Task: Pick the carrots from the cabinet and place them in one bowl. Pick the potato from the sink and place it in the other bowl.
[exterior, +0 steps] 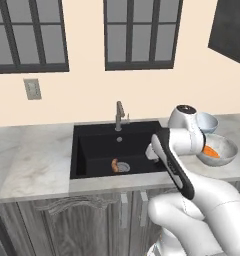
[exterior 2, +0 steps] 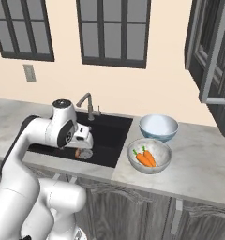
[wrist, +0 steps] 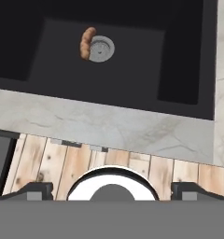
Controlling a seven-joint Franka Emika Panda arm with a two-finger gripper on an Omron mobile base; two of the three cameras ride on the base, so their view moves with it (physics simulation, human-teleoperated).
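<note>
1. Down in the sink (exterior: 92,145) the potato (wrist: 87,43) lies on the black floor, right up against the round drain (wrist: 101,48), on the side away from the bowls
2. The gripper (wrist: 112,189) hangs above the front edge of the counter (wrist: 109,123) with its fingers spread wide and nothing between them. In the hand view the potato is ahead and a bit left, so I'd guess the next move is forward and down into the basin
3. The potato's long side runs roughly front to back
4. Both carrots (exterior 2: 145,157) are already in the marbled bowl (exterior 2: 149,154); the pale blue bowl (exterior 2: 158,127) just behind it looks empty
5. The faucet (exterior: 120,116) at the back looks well clear; the sink's front wall is what I'd watch
</note>
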